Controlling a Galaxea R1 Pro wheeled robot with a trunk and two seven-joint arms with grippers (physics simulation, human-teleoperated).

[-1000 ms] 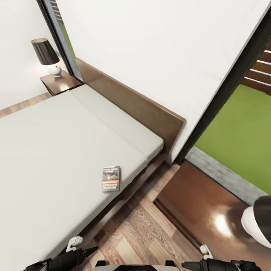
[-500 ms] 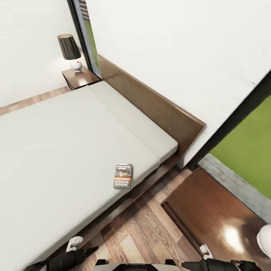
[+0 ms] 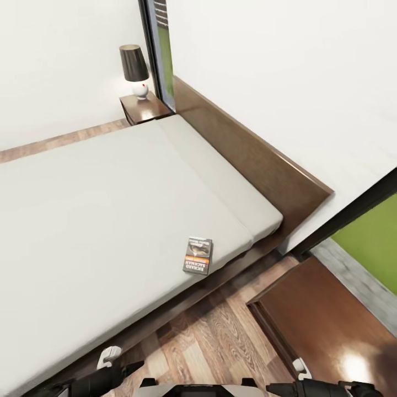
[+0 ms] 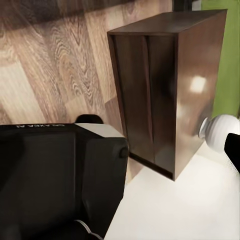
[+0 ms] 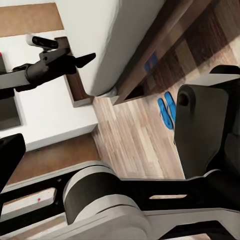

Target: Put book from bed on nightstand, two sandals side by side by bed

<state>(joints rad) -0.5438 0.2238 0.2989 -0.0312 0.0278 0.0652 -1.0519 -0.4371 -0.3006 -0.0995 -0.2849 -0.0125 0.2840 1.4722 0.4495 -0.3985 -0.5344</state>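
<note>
The book (image 3: 198,256) lies flat on the off-white mattress of the bed (image 3: 110,209), close to its near side edge. One nightstand (image 3: 144,107) stands at the far end of the headboard, under a lamp. The other nightstand (image 3: 331,320) is by my right arm and appears again in the left wrist view (image 4: 165,90). In the right wrist view, two blue sandals lie on the plank floor and another blue shape (image 5: 150,62) sits by the bed frame. My left gripper (image 3: 132,366) and right gripper (image 3: 273,389) hang low, away from the book, their jaws unclear.
A dark-shaded lamp (image 3: 134,69) with a white base tops the far nightstand. A white lamp base (image 4: 220,130) shows beside the near one. A dark-framed window (image 3: 364,231) with green outside is at the right. Wood floor (image 3: 220,342) runs between the bed and the near nightstand.
The whole head view has swung, so the bed, book and far nightstand sit further right in the picture and the near lamp has left it. The arms hold the same pose.
</note>
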